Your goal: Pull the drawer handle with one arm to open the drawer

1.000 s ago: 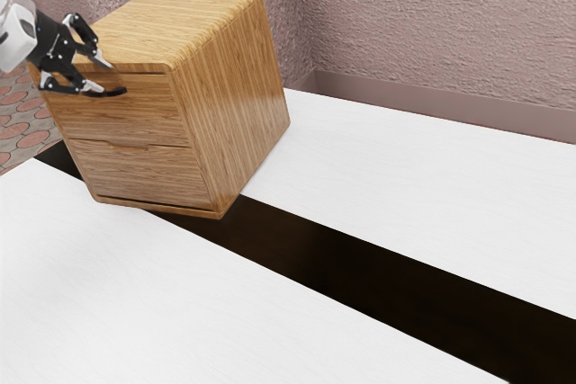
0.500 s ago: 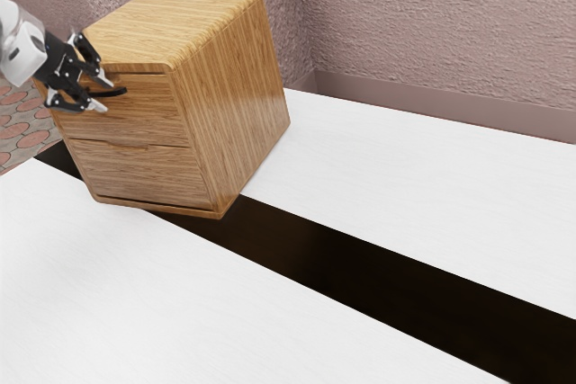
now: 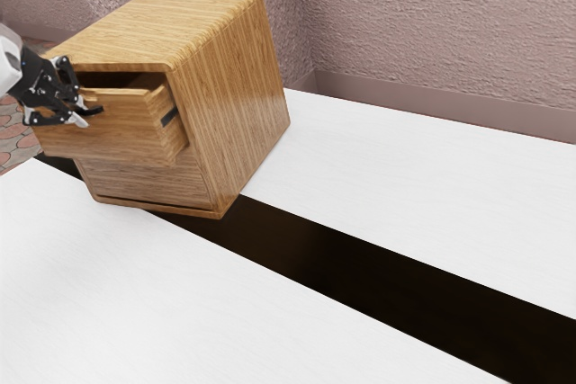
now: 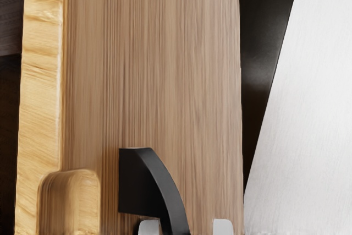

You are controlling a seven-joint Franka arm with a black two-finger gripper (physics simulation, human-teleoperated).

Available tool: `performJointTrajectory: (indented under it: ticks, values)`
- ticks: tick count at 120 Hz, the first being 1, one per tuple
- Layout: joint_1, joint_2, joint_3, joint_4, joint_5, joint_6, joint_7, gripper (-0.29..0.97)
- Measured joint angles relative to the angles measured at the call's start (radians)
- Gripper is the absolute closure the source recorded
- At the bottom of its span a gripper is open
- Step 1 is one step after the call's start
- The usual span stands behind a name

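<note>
- The gripper (image 3: pixel 83 103) sits at the front of the upper drawer (image 3: pixel 117 125), at the exterior view's left edge. Its fingers are drawn close together and pinch the black drawer handle (image 4: pixel 146 188) between them.
- That hold makes sense for the task. The handle is the only part standing proud of the smooth front, so clamping it lets the arm haul straight out along the drawer's travel.
- In the wrist view the handle curves off the wood and runs down between the two pale fingertips (image 4: pixel 148 228), so the hand seems squared up to the drawer front (image 4: pixel 165 70).
- The upper drawer stands partly out of the wooden cabinet (image 3: pixel 229 87). Its front is clear of the cabinet face, a dark slot shows above it, and a short stretch of its side wall is exposed.
- I judge the opening to be well begun but not finished, as most of the drawer's body is inside the carcass.
- The lower drawer (image 3: pixel 144 182) lies flush and shut.
- The cabinet is light, strongly grained wood with a glossy side. It is set at an angle across the dark gap (image 3: pixel 360 267) between the two white tabletops (image 3: pixel 423 186).
</note>
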Motion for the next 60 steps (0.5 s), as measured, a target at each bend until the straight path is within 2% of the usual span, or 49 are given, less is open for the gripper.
performJointTrajectory:
  ticks: [9,23,40,44,52,60]
  values:
    - [-0.054,-0.054,0.061,-0.049,0.002,0.000,0.007,0.77]
    - [-0.222,-0.093,0.256,-0.093,0.004,0.001,0.015,0.78]
    - [-0.267,-0.127,0.304,-0.141,0.021,0.002,0.025,0.78]
    - [-0.319,-0.134,0.345,-0.149,0.031,0.002,0.027,0.78]
    - [-0.477,-0.144,0.485,-0.156,0.053,0.003,0.030,0.79]
    - [-0.546,-0.187,0.542,-0.184,0.080,0.003,0.032,0.79]
